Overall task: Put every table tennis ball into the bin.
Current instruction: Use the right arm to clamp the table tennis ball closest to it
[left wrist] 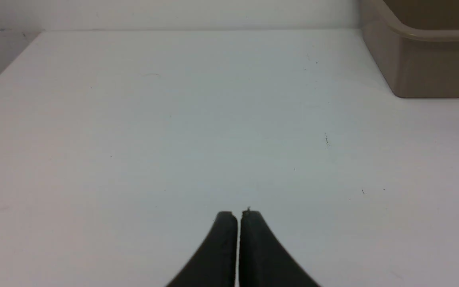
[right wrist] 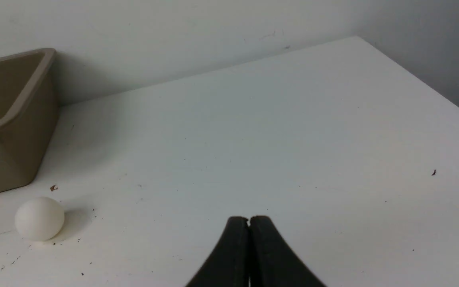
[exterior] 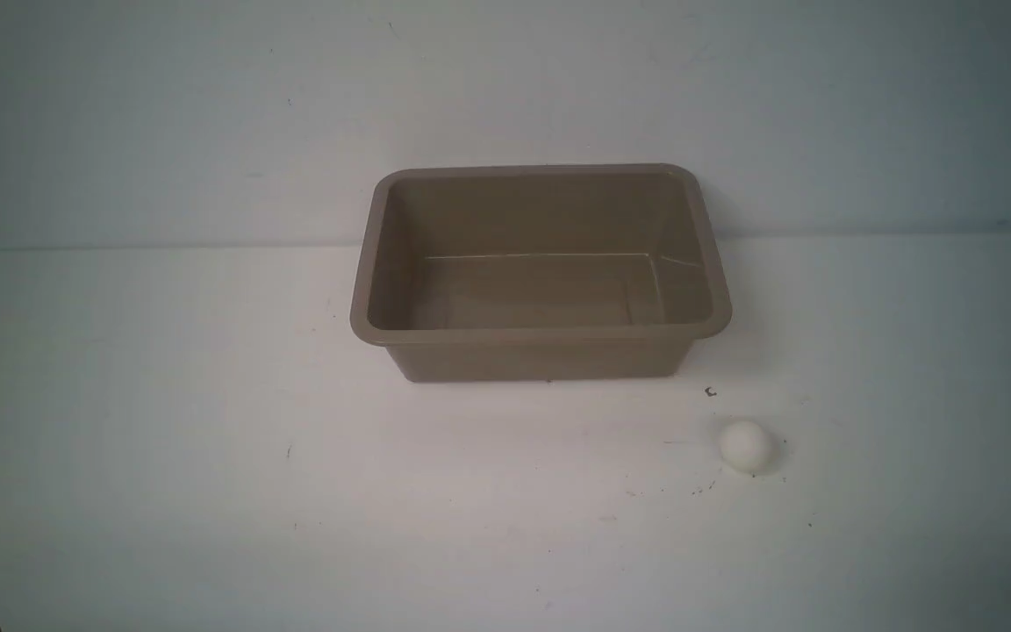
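While neither arm has reached for it, a small white matte table tennis ball (exterior: 745, 446) sits on the white table (exterior: 207, 456), near the right front corner of a taupe-brown rectangular plastic bin (exterior: 541, 334) with no ball visible inside. The left gripper (left wrist: 237, 216) and right gripper (right wrist: 248, 220) both show black jaws pressed together, holding nothing. Pickup has not begun. The right gripper, the one with the ball in its view, would likely need to spread its jaws, drop over the ball and pinch it gently.

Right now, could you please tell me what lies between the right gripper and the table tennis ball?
Only bare, lightly speckled table, seen in the right wrist view.
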